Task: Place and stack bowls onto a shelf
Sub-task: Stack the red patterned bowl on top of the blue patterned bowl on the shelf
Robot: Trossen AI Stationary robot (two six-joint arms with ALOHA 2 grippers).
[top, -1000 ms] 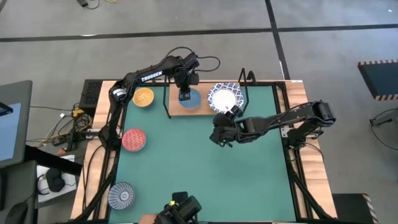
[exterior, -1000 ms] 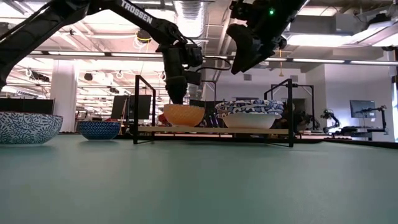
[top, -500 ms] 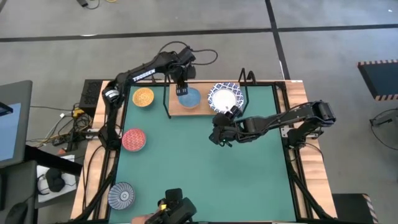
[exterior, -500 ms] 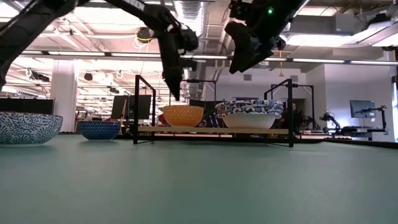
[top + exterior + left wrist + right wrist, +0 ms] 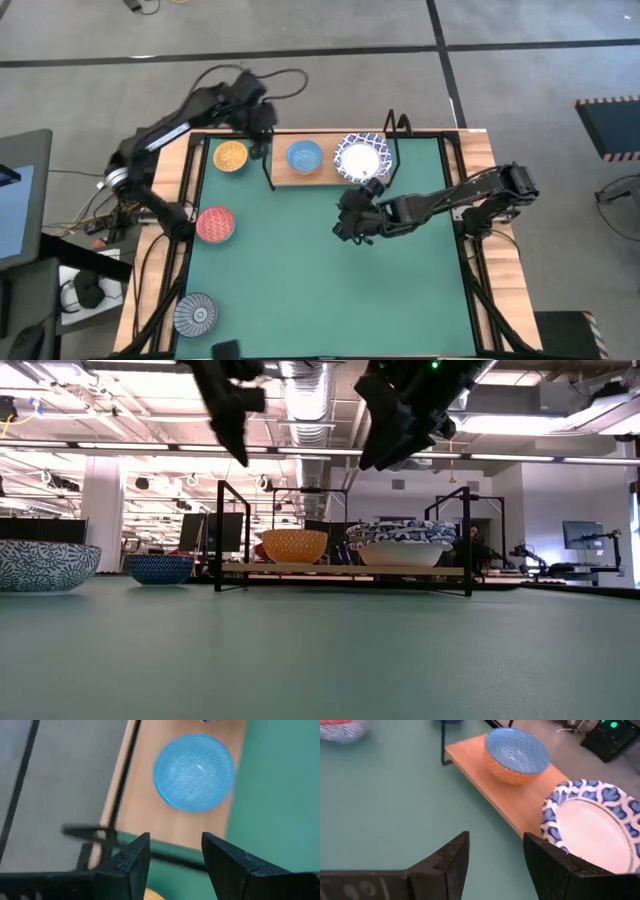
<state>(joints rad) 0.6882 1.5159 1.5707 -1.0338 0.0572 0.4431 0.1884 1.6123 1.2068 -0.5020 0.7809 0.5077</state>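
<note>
— Where do the bowls sit?
— On the shelf [image 5: 300, 175]: a white stack [image 5: 360, 158] at its right end, a light blue bowl [image 5: 305, 156] beside it.
— And the rest?
— Yellow [image 5: 231, 156], red [image 5: 216, 224] and ribbed [image 5: 195, 313] bowls lie on the mat [image 5: 320, 270], left side.
— The grippers?
— Left gripper [image 5: 172, 865] is released, empty, above the shelf's left end. Right gripper [image 5: 495, 857] is released too, over the mat near the stack.

Lighting: bright, even, from overhead ceiling strip lights [image 5: 120, 448] visible in low view. Glare: mild on stacked white bowls [image 5: 361, 159]. Shadows: soft, faint. Blur: left wrist view smeared across the shelf [image 5: 145, 795]; red bowl [image 5: 340, 730] defocused.
</note>
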